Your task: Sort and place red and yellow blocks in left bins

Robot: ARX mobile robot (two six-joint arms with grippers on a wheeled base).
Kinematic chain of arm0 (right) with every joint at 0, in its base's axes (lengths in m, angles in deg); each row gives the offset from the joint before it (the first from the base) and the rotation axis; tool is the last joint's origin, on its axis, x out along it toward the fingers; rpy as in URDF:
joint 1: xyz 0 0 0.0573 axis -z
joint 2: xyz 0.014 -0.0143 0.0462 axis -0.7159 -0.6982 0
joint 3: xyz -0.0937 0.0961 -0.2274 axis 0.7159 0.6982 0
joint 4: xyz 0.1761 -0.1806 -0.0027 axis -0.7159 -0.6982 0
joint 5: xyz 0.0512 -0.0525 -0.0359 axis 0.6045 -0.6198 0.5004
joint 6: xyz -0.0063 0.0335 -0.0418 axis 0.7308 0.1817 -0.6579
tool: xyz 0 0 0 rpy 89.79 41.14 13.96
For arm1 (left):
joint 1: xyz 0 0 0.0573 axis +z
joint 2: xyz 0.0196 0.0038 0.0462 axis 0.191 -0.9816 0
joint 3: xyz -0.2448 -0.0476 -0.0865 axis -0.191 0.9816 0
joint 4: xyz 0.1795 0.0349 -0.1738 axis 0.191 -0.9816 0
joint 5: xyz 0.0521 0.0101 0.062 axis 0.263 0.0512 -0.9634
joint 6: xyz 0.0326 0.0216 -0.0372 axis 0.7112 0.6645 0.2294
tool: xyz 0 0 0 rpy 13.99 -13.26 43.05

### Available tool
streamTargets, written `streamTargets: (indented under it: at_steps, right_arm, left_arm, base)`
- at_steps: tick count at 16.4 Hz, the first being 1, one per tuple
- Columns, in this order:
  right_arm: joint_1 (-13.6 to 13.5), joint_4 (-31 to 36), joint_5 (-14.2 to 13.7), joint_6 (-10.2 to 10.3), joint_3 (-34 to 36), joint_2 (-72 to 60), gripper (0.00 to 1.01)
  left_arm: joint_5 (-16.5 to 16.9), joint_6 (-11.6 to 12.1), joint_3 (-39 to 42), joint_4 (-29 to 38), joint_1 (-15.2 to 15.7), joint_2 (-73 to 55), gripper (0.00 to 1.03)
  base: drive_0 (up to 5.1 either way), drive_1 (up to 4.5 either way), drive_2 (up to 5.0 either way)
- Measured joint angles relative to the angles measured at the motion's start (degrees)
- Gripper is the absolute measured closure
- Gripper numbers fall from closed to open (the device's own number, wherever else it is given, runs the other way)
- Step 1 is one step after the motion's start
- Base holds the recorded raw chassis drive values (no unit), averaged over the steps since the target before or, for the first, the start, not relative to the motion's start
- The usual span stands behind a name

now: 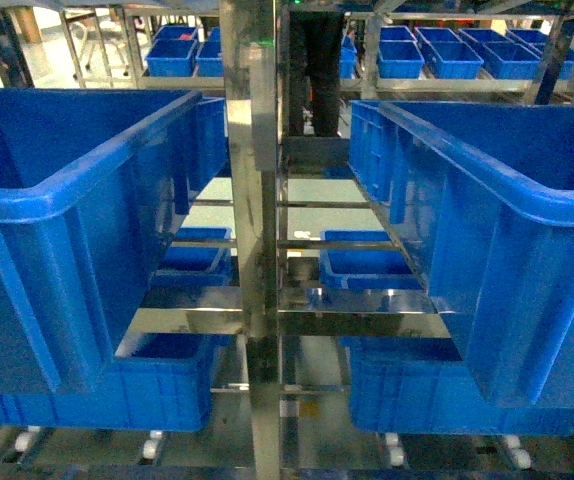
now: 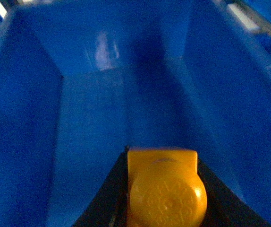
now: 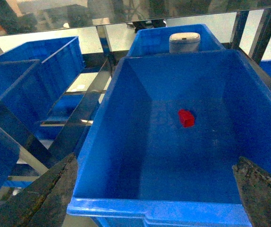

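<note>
Left gripper [image 2: 166,208], jaws pinching the yellow block [image 2: 164,189], hangs inside a blue bin [image 2: 93,94], so release looks next; right jaws spread above the red block [image 3: 186,118].

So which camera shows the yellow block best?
The left wrist view: the yellow block fills the foreground, held in the left gripper over a blue bin. The head and right wrist views don't show it.

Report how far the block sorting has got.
Done: nothing confirmed; no block shows lying in the bin under the left tool in the left wrist view. In hand: the left tool holds a yellow block inside that bin, unreleased. Left: a red block lies on the floor of the blue bin below the right tool, which is open and empty.
</note>
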Motion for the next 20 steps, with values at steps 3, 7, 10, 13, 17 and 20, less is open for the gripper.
streamTargets:
  at_steps: [3,7,10,13,17,20]
  right_arm:
    - [0.0,0.0,0.0,0.0,0.0,0.0,0.03]
    - [0.0,0.0,0.0,0.0,0.0,0.0,0.03]
    - [0.0,0.0,0.0,0.0,0.0,0.0,0.03]
    - [0.0,0.0,0.0,0.0,0.0,0.0,0.03]
    - [0.0,0.0,0.0,0.0,0.0,0.0,0.03]
    - [0.0,0.0,0.0,0.0,0.0,0.0,0.03]
  left_arm:
    - [-3.5,7.0,-2.4,4.5,-0.8,-9.5,0.77]
    - [-5.7,11.9,-9.0,4.4,-0.3,-16.7,0.77]
    - [-6.6,14.0,-13.4,6.4,0.0,-22.1,0.77]
    - [-3.9,12.6,-16.4,0.9,0.5,-23.3,0.58]
    - [1.7,7.6,-9.0,-2.9,-2.0,-11.4,0.09]
    - [6.5,4.6,-1.6,-8.1,-1.8,-1.5,0.05]
  base:
    - [0.0,0.0,0.0]
    - [0.0,0.0,0.0]
    - [0.0,0.0,0.0]
    - [0.0,0.0,0.0]
    - [0.0,0.0,0.0]
    - [0.0,0.0,0.0]
